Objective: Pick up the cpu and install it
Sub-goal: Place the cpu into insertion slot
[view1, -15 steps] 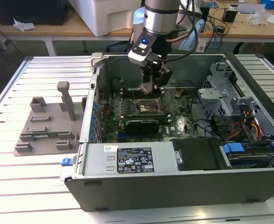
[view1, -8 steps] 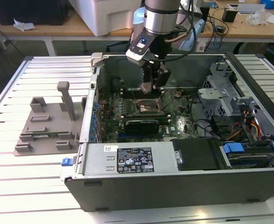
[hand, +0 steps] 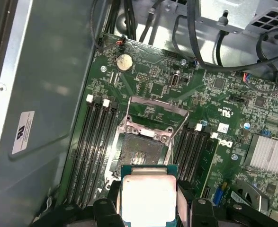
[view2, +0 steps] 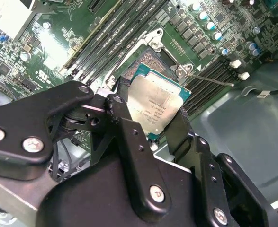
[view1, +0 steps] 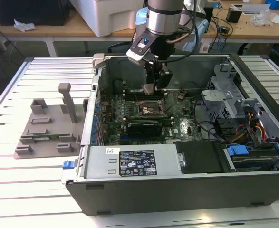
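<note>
Contact is firm: the black two-fingered claw is closed on the small flat square cpu, which has a silver-grey metal top and a thin green rim, pinching it by two opposite edges. In both wrist views the chip hangs in the air above the dark square motherboard socket, not touching it. The socket's metal frame stands open, with its hinged plate tipped up. Rows of long black memory slots run along either side of the socket on the green circuit board. In the exterior view the arm reaches down into an open dark-grey metal computer case lying on its side on a slatted aluminium worktop. A grey plastic fixture sits on the worktop beside the case, at the exterior view's left.
</note>
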You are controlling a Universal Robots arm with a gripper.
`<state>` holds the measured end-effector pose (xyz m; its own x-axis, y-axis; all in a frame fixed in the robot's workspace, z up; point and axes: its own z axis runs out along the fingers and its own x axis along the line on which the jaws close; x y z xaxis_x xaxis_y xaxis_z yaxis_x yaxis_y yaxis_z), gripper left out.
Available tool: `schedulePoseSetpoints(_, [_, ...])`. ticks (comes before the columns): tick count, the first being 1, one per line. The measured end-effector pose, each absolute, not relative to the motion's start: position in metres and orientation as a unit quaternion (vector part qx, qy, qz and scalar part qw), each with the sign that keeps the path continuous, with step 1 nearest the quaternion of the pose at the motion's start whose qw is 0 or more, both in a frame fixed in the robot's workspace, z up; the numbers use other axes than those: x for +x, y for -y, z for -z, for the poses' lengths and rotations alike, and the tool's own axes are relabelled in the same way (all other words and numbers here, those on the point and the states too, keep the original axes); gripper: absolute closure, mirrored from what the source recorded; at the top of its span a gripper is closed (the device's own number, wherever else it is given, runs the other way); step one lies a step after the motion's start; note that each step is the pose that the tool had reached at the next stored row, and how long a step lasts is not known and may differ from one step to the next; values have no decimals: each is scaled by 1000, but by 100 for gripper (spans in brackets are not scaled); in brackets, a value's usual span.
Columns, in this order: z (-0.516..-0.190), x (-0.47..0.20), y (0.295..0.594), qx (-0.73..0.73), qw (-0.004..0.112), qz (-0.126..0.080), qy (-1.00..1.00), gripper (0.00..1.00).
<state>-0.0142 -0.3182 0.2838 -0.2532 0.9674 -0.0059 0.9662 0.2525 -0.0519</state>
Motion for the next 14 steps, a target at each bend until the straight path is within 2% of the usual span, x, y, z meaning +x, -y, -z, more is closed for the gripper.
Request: schedulePoseSetpoints(14, [-284, -14, 318, -663, 15, -22, 748, 45])
